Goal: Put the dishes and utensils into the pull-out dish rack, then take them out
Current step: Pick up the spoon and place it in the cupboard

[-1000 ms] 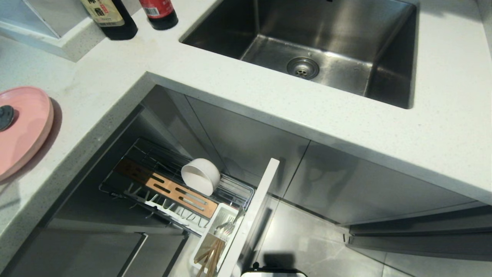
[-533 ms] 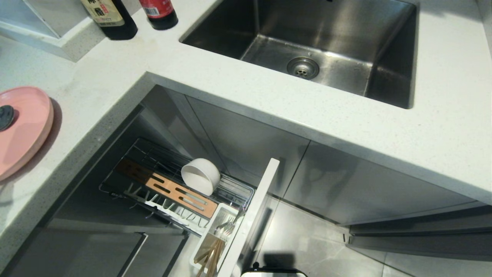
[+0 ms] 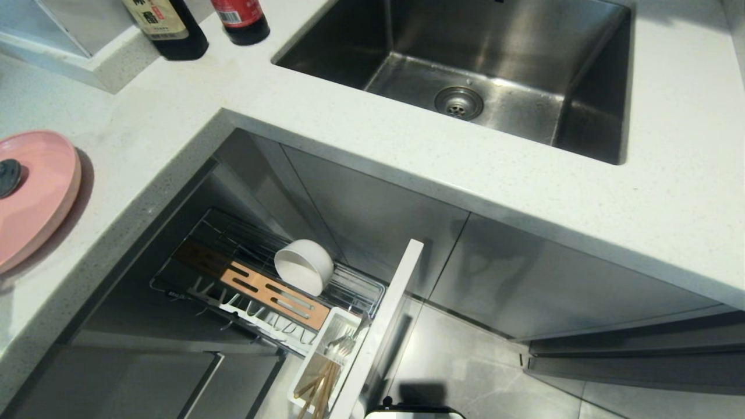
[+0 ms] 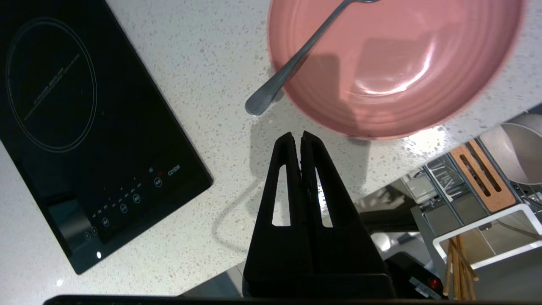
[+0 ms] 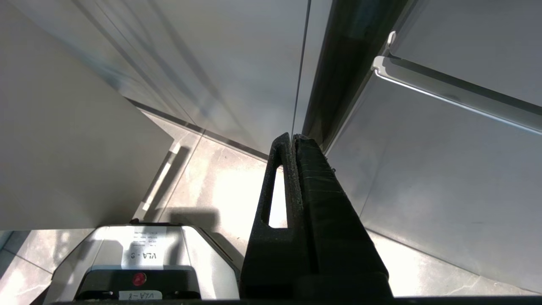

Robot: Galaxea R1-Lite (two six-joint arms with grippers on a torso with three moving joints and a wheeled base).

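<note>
- Left tool (image 4: 300, 137): fingers pressed together, empty, above the white speckled desk (image 4: 203, 63), near the pink plate's edge, not touching it.
- Pink plate (image 4: 394, 63) lies flat on desk close to the desk edge; in head view it sits at far left (image 3: 35, 198).
- Grey metal spoon (image 4: 296, 63): bowl end in the plate, handle sticking out over the rim, tip on the desk just beside the plate. Dark round shape on the plate in head view (image 3: 9, 177) is prob. the spoon bowl, can't confirm.
- Black induction hob (image 4: 84, 127) on desk, well apart from plate.
- Pull-out dish rack (image 3: 233, 256) is drawn out below the desk, pale front panel (image 3: 384, 326) at its outer end.
- Cream-white bowl (image 3: 304, 266) sits tilted on its side in the wire section, next to the tan slotted wood strip (image 3: 268, 288).
- Chopsticks (image 3: 317, 390) stand in the white utensil cup (image 3: 326, 355) by the front panel; also seen in left wrist view (image 4: 459, 267).
- Right tool (image 5: 294, 140): fingers clenched, nothing held, down low in front of grey cabinet doors, above the floor tiles; robot base below it.
- Steel sink (image 3: 465, 70) and two dark bottles (image 3: 169, 29) at back of desk.
</note>
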